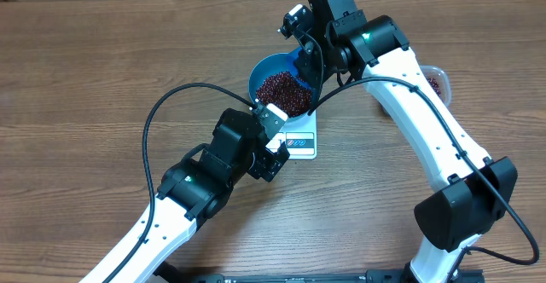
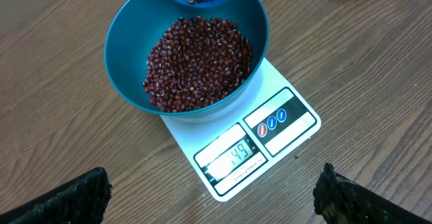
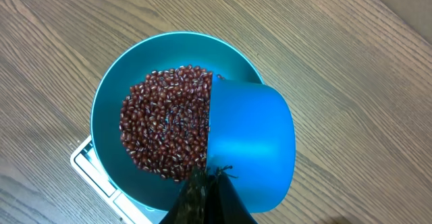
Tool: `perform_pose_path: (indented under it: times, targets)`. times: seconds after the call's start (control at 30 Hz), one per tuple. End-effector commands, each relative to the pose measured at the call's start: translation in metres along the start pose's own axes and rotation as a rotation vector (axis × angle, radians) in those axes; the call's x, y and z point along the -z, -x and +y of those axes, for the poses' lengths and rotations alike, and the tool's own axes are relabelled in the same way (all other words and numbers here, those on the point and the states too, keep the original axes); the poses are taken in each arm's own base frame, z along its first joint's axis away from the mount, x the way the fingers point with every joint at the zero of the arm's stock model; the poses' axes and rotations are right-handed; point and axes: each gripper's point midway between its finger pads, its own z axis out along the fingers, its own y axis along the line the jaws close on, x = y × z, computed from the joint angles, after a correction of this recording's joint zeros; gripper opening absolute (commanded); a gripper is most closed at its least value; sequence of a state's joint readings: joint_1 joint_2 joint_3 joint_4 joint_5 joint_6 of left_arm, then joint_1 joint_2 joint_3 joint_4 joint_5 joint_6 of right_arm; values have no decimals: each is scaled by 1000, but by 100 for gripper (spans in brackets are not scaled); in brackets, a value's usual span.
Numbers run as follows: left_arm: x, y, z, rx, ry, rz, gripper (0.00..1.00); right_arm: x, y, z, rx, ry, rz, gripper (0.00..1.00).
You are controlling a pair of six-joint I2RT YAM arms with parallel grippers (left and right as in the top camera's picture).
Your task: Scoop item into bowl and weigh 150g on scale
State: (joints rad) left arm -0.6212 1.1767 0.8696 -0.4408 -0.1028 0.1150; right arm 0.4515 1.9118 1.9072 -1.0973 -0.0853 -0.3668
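The bowl (image 2: 125,48) of beans (image 2: 196,62) sits on the scale (image 2: 287,126), whose display (image 2: 233,160) seems to read 149. The right fingers (image 3: 202,200) clench the scoop (image 3: 253,150), tipped over the bowl's rim on their side. The left fingers (image 2: 67,197) hang released near the scale's front.

Overhead, I look straight down from afar; both wrist views look down closely on the glossy blue bowl (image 2: 125,42).

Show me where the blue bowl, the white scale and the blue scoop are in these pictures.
bowl (image 2: 127,52): left wrist view, on its bare inner wall, left side.
scale (image 2: 233,158): left wrist view, on its display window.
scoop (image 3: 253,143): right wrist view, on the outside of its cup.
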Motion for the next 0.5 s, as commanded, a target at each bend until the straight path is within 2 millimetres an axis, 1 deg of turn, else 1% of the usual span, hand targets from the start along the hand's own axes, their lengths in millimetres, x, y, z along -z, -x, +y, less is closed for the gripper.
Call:
perform_pose_path:
  times: [0.0,0.13,0.23,0.33,0.47]
  targets:
    - [-3,-4,1,-22,10,13,99,31,19,-1,6,-15,-92,4]
    - [-3,-4,1,-22,10,13,100,31,19,-1,6,-15,-91,4]
    - [-3,-3,1,-22,11,12,100,31,24,-2,8,-19,-111,4]
    - [-3,-2,1,-21,12,8,100,31,21,2,-1,4,-99,4]
    - [-3,-3,1,-21,11,9,100,31,22,1,-14,2,-105,4]
